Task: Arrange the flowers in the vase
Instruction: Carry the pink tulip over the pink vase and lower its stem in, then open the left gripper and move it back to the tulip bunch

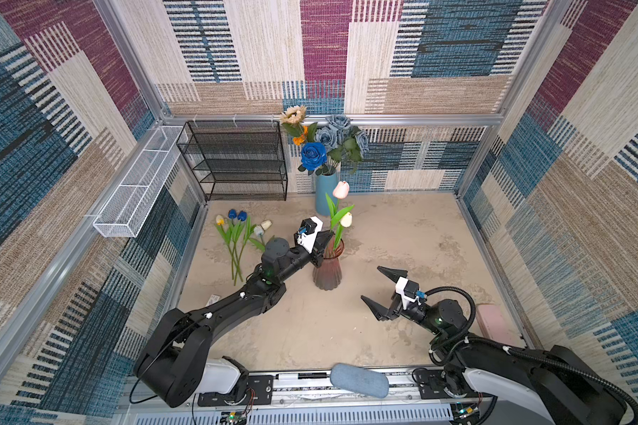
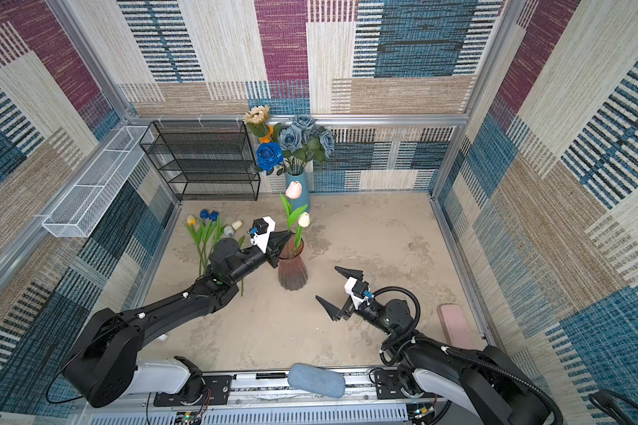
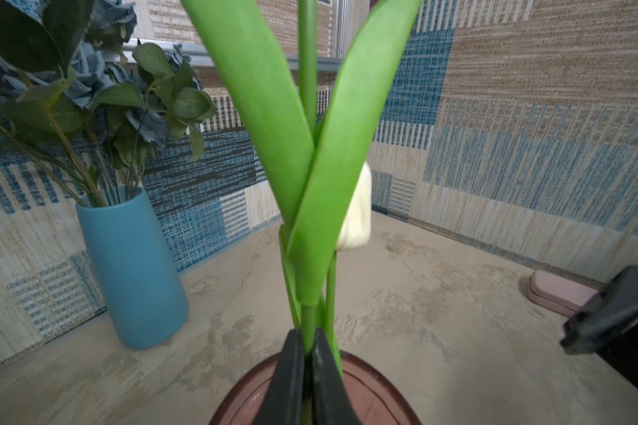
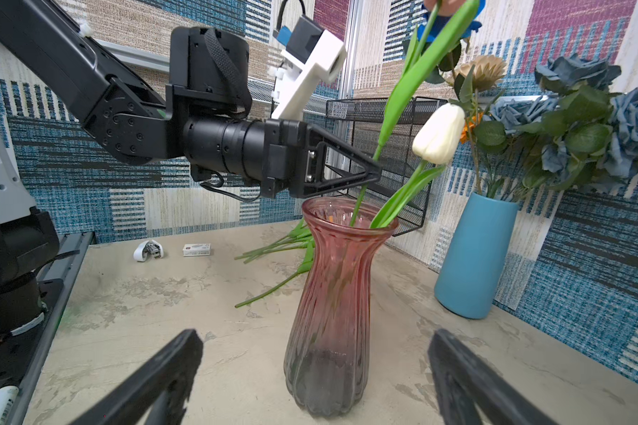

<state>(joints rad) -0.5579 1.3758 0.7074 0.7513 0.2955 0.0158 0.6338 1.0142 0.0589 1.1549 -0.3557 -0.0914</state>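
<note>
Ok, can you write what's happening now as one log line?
left gripper: pinching pink tulip stem | pink glass vase: pink tulip, white tulip inside | right gripper: open, empty | other tulips: lying outside vase

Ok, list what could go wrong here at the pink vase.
The left gripper has its jaws close around the stem of the pink tulip, just above the pink vase; a low retreat might snag the stem or knock the vase.
That tall tulip leans; freed, it may shove the white tulip aside.

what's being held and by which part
Left claw pinches the pink tulip by its lower stem, just above the red glass vase; right claw is open, empty.
</note>
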